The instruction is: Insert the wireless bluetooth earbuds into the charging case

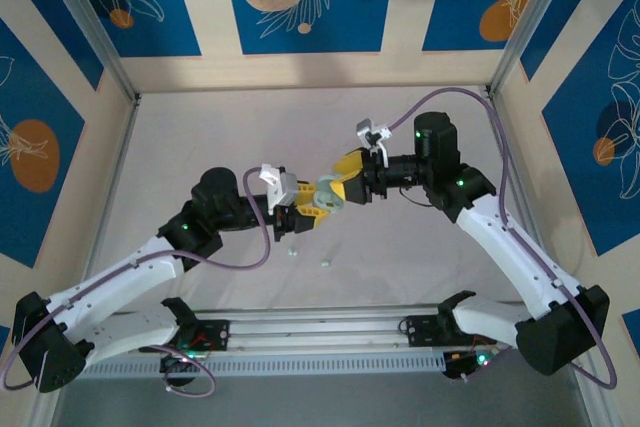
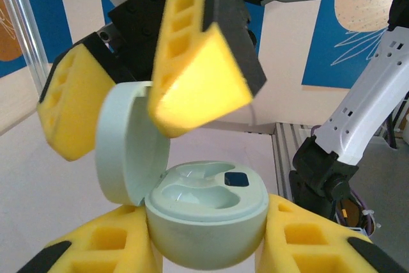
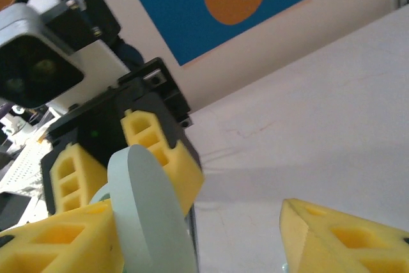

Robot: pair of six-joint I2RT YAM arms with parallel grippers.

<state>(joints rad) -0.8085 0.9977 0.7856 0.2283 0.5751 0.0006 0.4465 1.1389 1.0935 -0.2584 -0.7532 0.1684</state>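
— The fingers (image 2: pixel 305 244) of the left gripper (image 2: pixel 206 247) were closed on the charging case (image 2: pixel 204 218), a yellow pad on each side of its pale green base; did you catch that?

— I did; it held the case up off the table (image 1: pixel 200 137), about midway between the two arms; the lid (image 2: pixel 121 148) stood hinged up, and two moulded wells in the base lay open to view, a small dark square beside them.

— And the right gripper (image 3: pixel 204 238)?

— Its fingers (image 3: pixel 348 238) stood wide apart, one on either side of the raised lid; the lid sat close against one pad and well clear of the other; whether it touched, I could not tell.

— Where were the earbuds (image 1: pixel 325 264)?

— Two tiny pale ones lay on the table, a little nearer the arm bases than the case; near each other, apart from both grippers.
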